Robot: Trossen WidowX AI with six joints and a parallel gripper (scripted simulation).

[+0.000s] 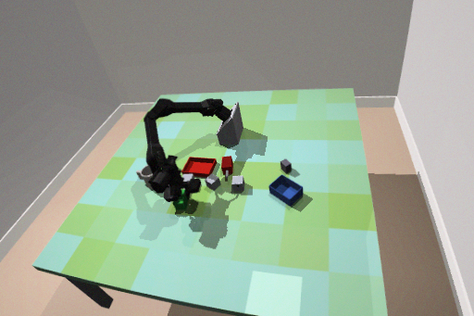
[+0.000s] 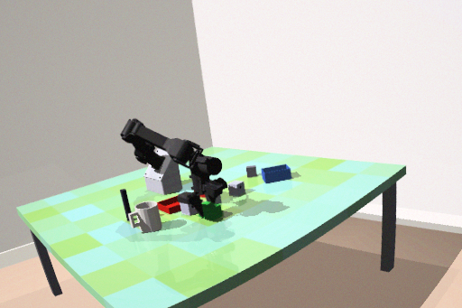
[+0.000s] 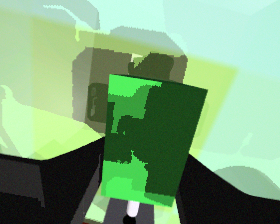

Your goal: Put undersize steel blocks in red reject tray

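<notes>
Wrist view shows the black robot gripper [image 1: 182, 189] [image 2: 201, 204] [image 3: 143, 141] holding the green GO gauge [image 1: 180, 202] [image 2: 212, 210] [image 3: 153, 140] by its chunky block handle, with the fingers closed on its sides. Its thin pale pin [image 3: 132, 208] points at the dark round hole [image 3: 129, 218] of a grey steel block [image 1: 187, 177] [image 2: 187, 208] [image 3: 113, 216]. The pin looks lined up, but the view is tight, so I can't be sure if its tip is in the hole yet.

This seems to be the testing part. If the pin is a bit crooked, it could bump the rim and stop. Then a good block might look like a bad one. Pushing too hard could slide the block away or twist the gauge in the fingers.

A second grey block [image 1: 212, 183] sits near the arm, and a third pale grey block [image 1: 238, 183] [image 2: 236, 188] is just past it. Swinging sideways too low could knock them. The red gauge-shaped tool [image 1: 227, 164] lies close too, so grabbing it by mistake would spoil the test. No block shows in the shallow red tray [image 1: 199, 175] [image 2: 170, 210]. Bad blocks must go there, not in the blue tray [image 1: 280, 195] [image 2: 276, 176].
</notes>
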